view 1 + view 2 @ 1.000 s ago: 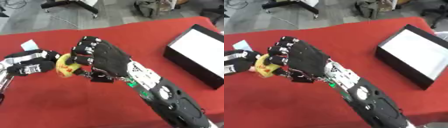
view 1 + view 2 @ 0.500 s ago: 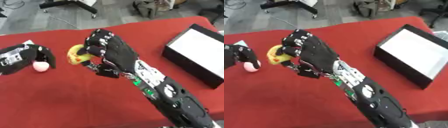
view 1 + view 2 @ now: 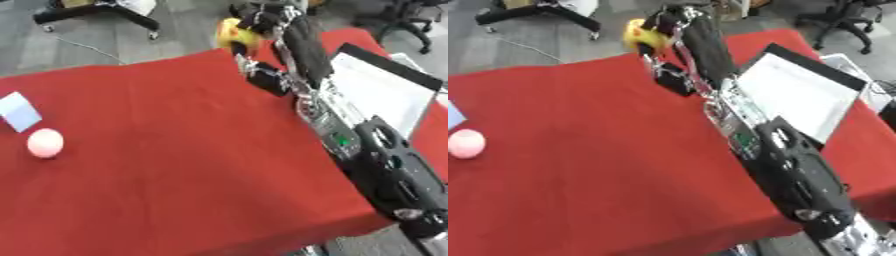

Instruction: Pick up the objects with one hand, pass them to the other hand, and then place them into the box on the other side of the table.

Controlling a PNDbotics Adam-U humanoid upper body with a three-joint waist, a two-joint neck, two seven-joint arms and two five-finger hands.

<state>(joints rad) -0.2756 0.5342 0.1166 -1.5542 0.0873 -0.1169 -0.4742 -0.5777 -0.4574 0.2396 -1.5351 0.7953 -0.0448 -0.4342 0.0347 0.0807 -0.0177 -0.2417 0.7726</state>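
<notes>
So the handoff is done and we're now carrying the yellow toy (image 3: 231, 35) in our right hand (image 3: 278, 26). A second ago both hands were bunched around it over the left part of the table; now the right arm has swung it up and away toward the far edge, and our left hand isn't in either view anymore. The fingers are curled round the toy, which sits just to the left of them, up off the red table (image 3: 175, 150). It's blurry up there, so we can't say exactly how the thumb sits on it, but it does look wrapped rather than balanced.

What that means: the pass step is behind us and only the drop is left. The box (image 3: 798, 92) with the white inside sits to the right of the fingers and a bit nearer to us, so we'd guess the hand needs to come across over that opening before letting go.

Still waiting on the left side, well apart from the fingers: a pink ball (image 3: 45, 142) and a pale blue card-like thing (image 3: 18, 111) just beside it.
</notes>
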